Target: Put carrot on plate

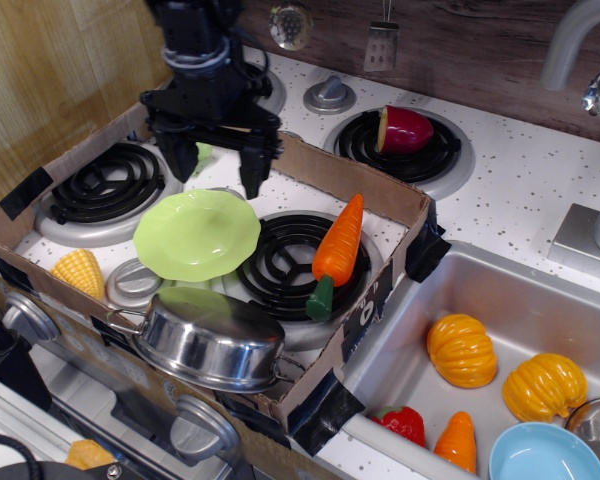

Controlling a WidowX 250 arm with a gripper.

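Note:
The long orange carrot (335,250) with a dark green stem end lies on the front right burner inside the cardboard tray, tip pointing away. The lime-green plate (196,234) with a wavy rim sits just left of it. My gripper (218,168) hangs above the plate's far edge, to the left of the carrot's tip. Its two black fingers (252,165) point down and stand apart, open and empty.
A steel pot (210,338) sits at the tray's front edge. Corn (80,271) lies at the front left, broccoli (204,152) behind my gripper. The cardboard wall (350,172) rings the tray. The sink (540,290) to the right holds two pumpkins, a short orange vegetable and a blue dish (545,453).

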